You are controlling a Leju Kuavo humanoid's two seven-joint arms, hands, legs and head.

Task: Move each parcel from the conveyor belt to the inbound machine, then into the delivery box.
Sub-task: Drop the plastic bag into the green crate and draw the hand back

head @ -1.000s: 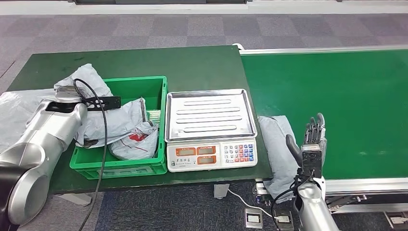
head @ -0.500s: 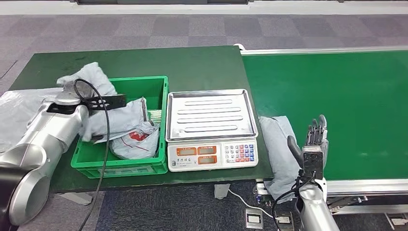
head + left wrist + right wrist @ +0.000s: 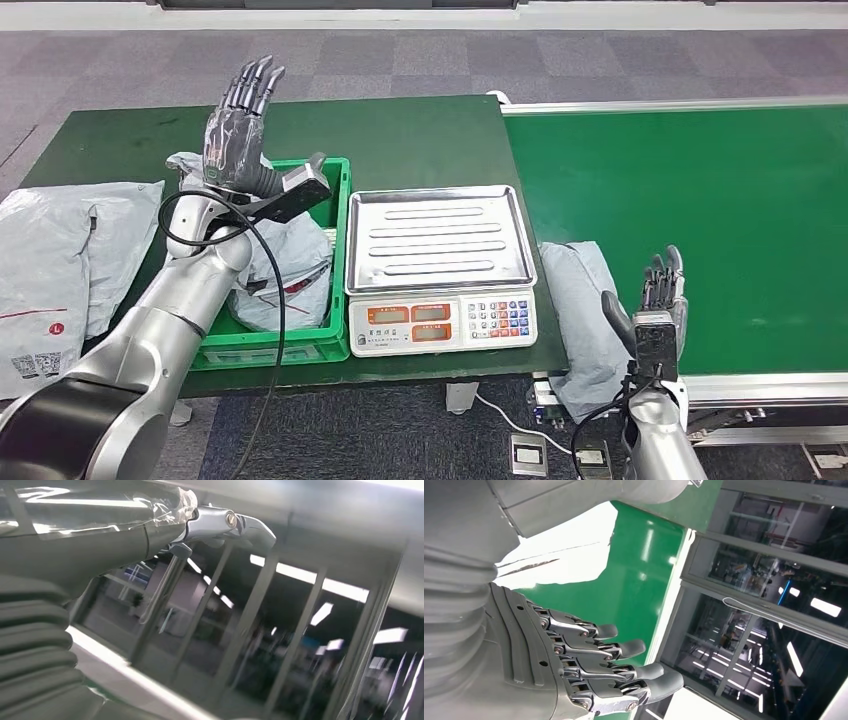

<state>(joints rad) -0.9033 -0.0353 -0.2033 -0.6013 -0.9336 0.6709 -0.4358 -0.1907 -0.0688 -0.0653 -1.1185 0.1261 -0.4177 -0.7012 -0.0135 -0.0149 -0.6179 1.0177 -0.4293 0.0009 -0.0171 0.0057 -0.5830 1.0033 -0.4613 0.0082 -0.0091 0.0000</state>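
My head camera looks forward and down from high up, taking in the worktop [image 3: 420, 130], the conveyor belt [image 3: 700, 200] and both my arms. The camera at my left wrist sits close behind my left hand [image 3: 238, 125] and faces up — it sees part of the hand, glass walls and ceiling lights. The one at my right wrist hugs my right hand [image 3: 574, 665] — it shares the belt's green with the head view.

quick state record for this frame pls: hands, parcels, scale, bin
left hand: raised above the green bin, fingers apart, holds nothing
right hand: upright at the near edge of the conveyor belt, holds nothing
scale: tray bare
bin: grey parcels inside
next parcel: grey bag between scale and right hand, draped over the belt's near edge
table: more grey bags at far left
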